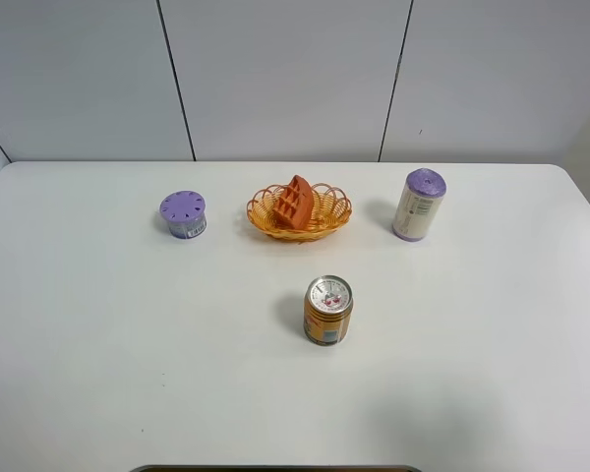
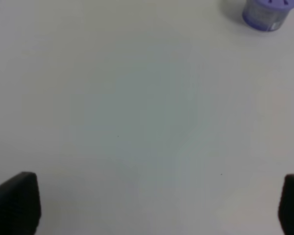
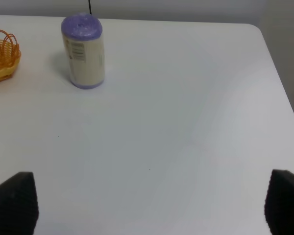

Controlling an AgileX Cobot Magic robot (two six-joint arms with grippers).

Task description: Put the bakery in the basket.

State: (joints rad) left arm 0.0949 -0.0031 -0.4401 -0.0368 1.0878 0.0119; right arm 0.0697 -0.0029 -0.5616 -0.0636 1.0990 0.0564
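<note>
The bakery (image 1: 294, 202) already sits tilted inside the basket (image 1: 326, 221), at the far centre of the table (image 1: 98, 334). Both grippers, left (image 2: 147, 205) and right (image 3: 147, 205), hang with jaws spread wide and empty. The task looks done; best to keep both arms clear of the basket.

The right gripper (image 3: 147, 205) shows only as two dark fingertips (image 3: 12, 203) spread wide over the bare white table (image 3: 186, 122). Farther off stands an upright cream canister with a purple lid (image 3: 83, 51), and near it shows the basket's looped orange rim (image 3: 2, 54).
</note>
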